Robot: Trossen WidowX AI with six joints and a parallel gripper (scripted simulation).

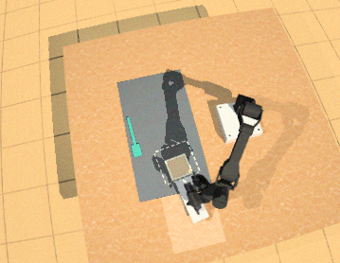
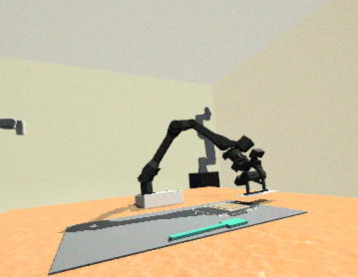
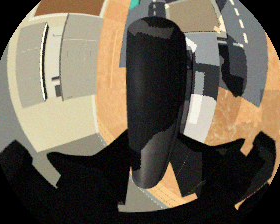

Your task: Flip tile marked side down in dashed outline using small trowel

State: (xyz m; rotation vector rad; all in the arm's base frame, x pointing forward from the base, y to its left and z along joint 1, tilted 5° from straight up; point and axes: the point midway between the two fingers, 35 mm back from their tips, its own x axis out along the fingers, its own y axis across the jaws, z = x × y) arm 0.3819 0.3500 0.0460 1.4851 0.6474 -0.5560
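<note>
My gripper (image 1: 195, 193) (image 2: 250, 180) is shut on the small trowel's thick black handle (image 3: 153, 83). It sits low at the near end of the grey mat (image 1: 136, 104) (image 2: 119, 239). The trowel's white blade (image 1: 199, 215) (image 2: 257, 191) (image 3: 204, 106) is held level above the table, reaching past the mat's edge. The tan square tile (image 1: 178, 166) (image 2: 236, 205) (image 3: 197, 12) lies flat inside the dashed outline (image 1: 157, 152), right next to the gripper. I cannot make out a mark on its upper face.
A teal flat tool (image 1: 133, 135) (image 2: 208, 229) lies on the mat's left side. The arm's white base block (image 1: 226, 123) (image 2: 159, 199) stands right of the mat. A paler strip of table (image 1: 195, 234) runs from the mat's near end.
</note>
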